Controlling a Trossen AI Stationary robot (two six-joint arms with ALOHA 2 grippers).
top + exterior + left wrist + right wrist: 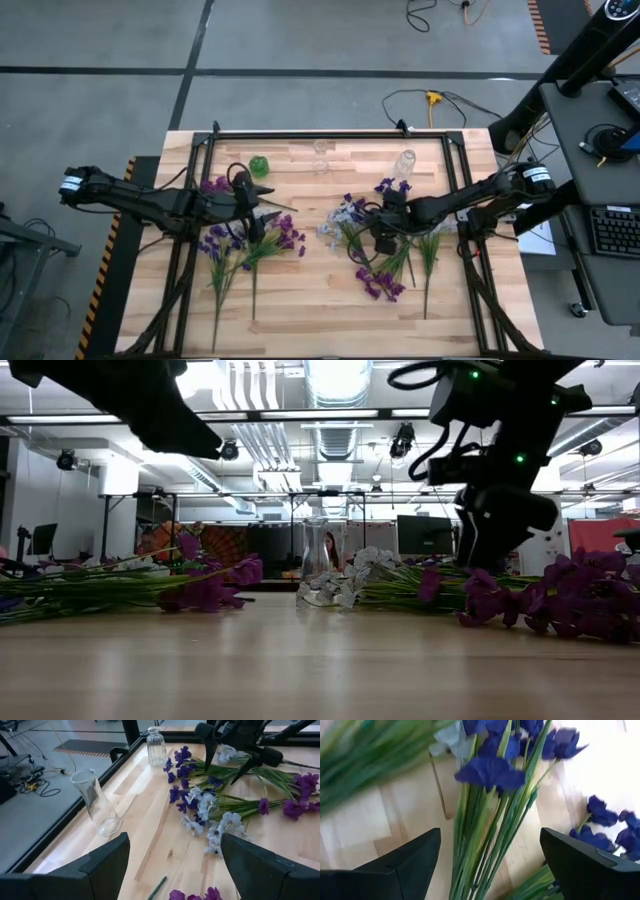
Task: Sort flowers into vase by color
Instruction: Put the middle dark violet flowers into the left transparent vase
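Note:
Flowers lie flat on the table in two heaps. The left heap point(245, 245) holds magenta-purple and dark violet sprigs. The right heap point(385, 255) holds pale-blue blossoms point(220, 822), dark blue-violet ones point(181, 770) and magenta ones point(380, 285). My left gripper point(258, 218) hangs open above the left heap, well off the wood point(172, 865). My right gripper point(381, 240) is open and low over the right heap point(495, 535). Its fingers stand on either side of a bundle of green stems with dark blue blossoms point(490, 772).
A small green vase point(259, 166) and two clear glass vases point(321, 155) point(405, 160) stand upright near the far edge. The left wrist view shows a flask-shaped one point(97, 802) and a ribbed one point(156, 747). Bare wood lies between the heaps and along the near edge point(320, 310).

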